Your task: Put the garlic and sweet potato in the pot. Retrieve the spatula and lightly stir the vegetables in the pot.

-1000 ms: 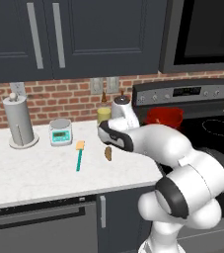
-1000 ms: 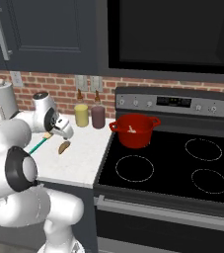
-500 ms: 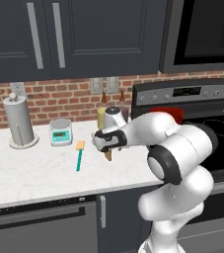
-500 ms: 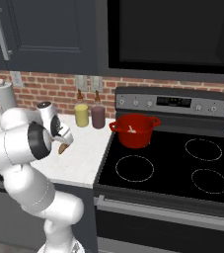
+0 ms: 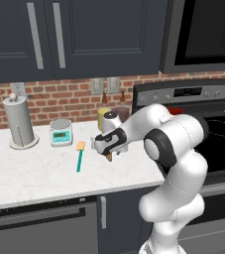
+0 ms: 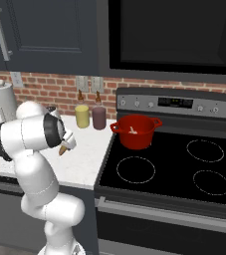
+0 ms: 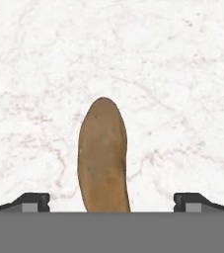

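The sweet potato [image 7: 103,155], a tan-brown tuber, lies on the white marble counter [image 7: 172,74], running lengthwise between my two finger tips. My gripper [image 7: 112,200] hangs open just above it, one tip on each side and neither touching it. In the left base view the gripper [image 5: 107,149] points down at the sweet potato [image 5: 109,158], and the teal-handled spatula [image 5: 79,156] lies to its left. The red pot [image 6: 134,132] stands on the stove's back left burner with a small pale lump, apparently the garlic [image 6: 132,131], inside.
A yellow jar [image 6: 82,116] and a maroon jar [image 6: 99,118] stand by the brick wall behind the hand. A kitchen scale [image 5: 60,132] and a paper towel holder [image 5: 20,121] sit further left. The black stove [image 6: 174,169] lies to the right.
The arm has folded in and the hand has sunk down over the sweet potato. The jaws have stayed open and the sweet potato has not moved.
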